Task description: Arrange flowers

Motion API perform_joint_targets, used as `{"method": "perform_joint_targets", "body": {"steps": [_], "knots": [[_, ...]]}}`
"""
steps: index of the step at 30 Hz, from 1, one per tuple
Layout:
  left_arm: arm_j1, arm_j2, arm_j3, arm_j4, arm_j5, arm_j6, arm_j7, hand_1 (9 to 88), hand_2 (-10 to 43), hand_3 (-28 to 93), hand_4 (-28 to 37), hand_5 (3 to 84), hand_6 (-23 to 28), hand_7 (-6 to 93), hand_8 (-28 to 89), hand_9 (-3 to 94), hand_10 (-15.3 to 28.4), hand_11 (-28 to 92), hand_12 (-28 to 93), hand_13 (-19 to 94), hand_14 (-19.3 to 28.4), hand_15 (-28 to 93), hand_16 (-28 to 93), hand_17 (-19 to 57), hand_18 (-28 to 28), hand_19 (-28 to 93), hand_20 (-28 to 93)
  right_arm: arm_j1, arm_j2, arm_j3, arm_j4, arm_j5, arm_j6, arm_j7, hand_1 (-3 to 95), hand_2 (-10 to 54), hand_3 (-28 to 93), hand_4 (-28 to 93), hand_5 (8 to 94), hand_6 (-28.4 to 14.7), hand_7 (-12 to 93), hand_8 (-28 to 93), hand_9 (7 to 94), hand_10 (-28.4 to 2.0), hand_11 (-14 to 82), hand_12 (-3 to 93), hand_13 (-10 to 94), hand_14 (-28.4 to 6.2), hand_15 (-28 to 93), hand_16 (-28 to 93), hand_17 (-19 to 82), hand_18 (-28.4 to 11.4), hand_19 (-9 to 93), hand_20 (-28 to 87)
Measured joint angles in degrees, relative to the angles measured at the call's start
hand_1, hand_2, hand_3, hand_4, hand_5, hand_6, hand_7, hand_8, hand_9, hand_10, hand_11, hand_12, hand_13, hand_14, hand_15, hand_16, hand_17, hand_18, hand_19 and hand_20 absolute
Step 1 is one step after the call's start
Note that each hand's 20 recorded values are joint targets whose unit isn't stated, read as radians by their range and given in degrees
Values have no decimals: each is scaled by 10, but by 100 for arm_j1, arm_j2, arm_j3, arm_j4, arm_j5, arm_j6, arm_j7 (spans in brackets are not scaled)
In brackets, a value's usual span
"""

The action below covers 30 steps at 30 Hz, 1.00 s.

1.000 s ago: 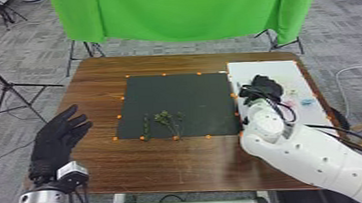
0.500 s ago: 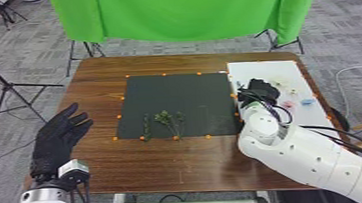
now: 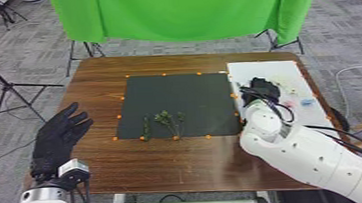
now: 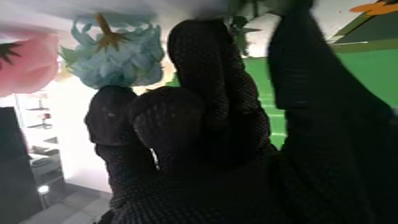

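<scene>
My right hand (image 3: 261, 88) is low over the left part of the white sheet (image 3: 269, 68). In the right wrist view, the right hand (image 4: 200, 175) has a gap between thumb and straighter fingers, while other fingers bend. Green leaves (image 4: 240, 29) show beside the fingertips, which partly hide them. A blue flower (image 3: 307, 102) and a pink flower (image 3: 289, 104) lie on the sheet; the blue flower (image 4: 115, 57) and pink flower (image 4: 27, 62) also appear close by the wrist. Green sprigs (image 3: 165, 119) rest on the dark mat (image 3: 177, 94). My left hand (image 3: 62, 133) stays open at the table's left edge.
Small orange markers (image 3: 164, 74) border the dark mat and the sheet. The brown table (image 3: 181, 164) extends in front of the mat. A green cloth (image 3: 182, 14) hangs behind the table, and a black tripod (image 3: 9, 87) stands on the floor at the left.
My right hand first came a little nearer to the robot, then shifted slightly back toward the table's far side, still over the sheet. The left hand and the sprigs stay where they were.
</scene>
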Motion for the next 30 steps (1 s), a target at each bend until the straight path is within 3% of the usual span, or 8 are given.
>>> {"method": "perform_joint_targets", "body": {"steps": [10, 19, 30], "knots": [[-13, 2, 13, 3, 0, 0, -1, 250, 59, 817, -212, 408, 107, 163, -105, 388, 203, 312, 104, 289, 266, 555, -96, -81, 237, 599, 21, -157, -46, 364, -4, 123, -144, -227, 487, -95, 836, -283, 856, -34, 303, 144, 837, -135, 512, 248, 814, -92, 803, 177, 494, -256, 932, 612], [6, 0, 13, 3, -4, 4, 4, 251, 60, 816, -213, 408, 107, 163, -105, 388, 202, 312, 104, 289, 266, 556, -96, -81, 237, 599, 21, -55, 94, -90, 10, 136, 889, -211, 475, -95, 870, -282, 866, -36, 307, 188, 846, -133, 528, 253, 827, -85, 812, 184, 505, -259, 932, 635], [78, -4, 4, -5, -6, 8, 7, 251, 61, 816, -215, 409, 107, 163, -104, 388, 204, 313, 103, 290, 267, 556, -96, -81, 237, 599, 20, 86, 225, -316, -19, 138, 1334, -140, 463, -95, 898, -281, 874, -40, 298, 213, 851, -131, 531, 261, 834, -83, 819, 187, 510, -262, 932, 651]]}}
